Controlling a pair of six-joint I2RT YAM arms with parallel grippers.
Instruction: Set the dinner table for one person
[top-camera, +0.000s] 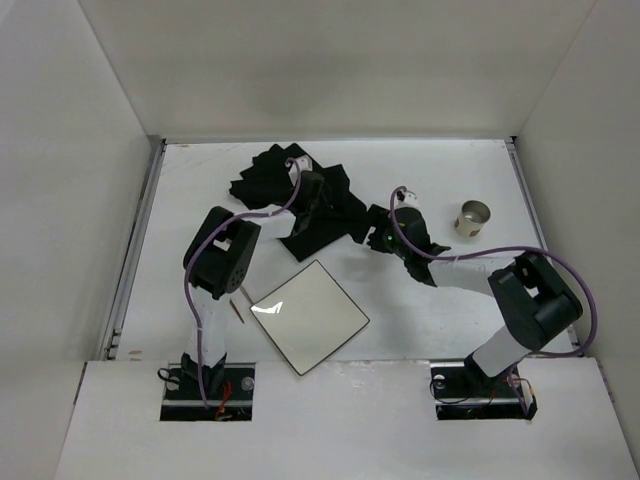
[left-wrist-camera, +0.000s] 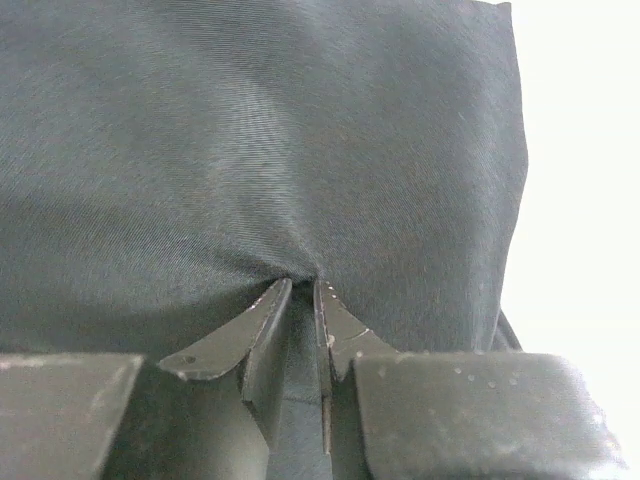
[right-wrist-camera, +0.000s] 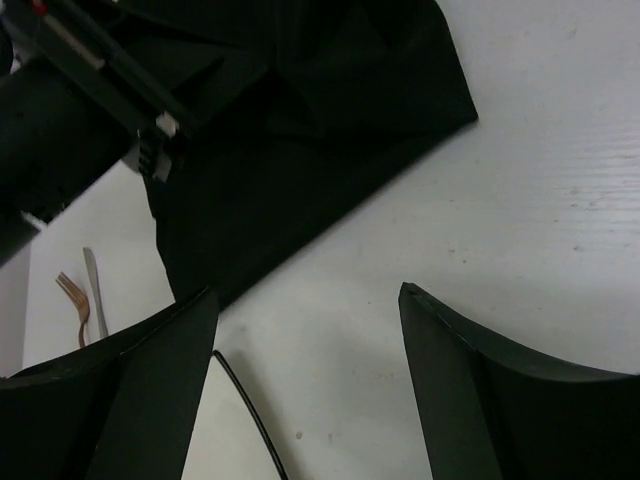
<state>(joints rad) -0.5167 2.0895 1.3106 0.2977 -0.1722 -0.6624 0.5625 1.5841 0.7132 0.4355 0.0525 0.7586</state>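
Dinner table (top-camera: 440, 180) long axis left-right; left fingers (left-wrist-camera: 255, 320) tight on cloth (left-wrist-camera: 250, 130), right fingers (right-wrist-camera: 150, 390) apart.

Overhead cam — wrist cams near mat (left-wrist-camera: 300, 150)

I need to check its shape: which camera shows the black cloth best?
Top external: the crumpled black cloth shows almost whole. Left wrist shows only fabric pinched in the left gripper; right wrist shows one corner.
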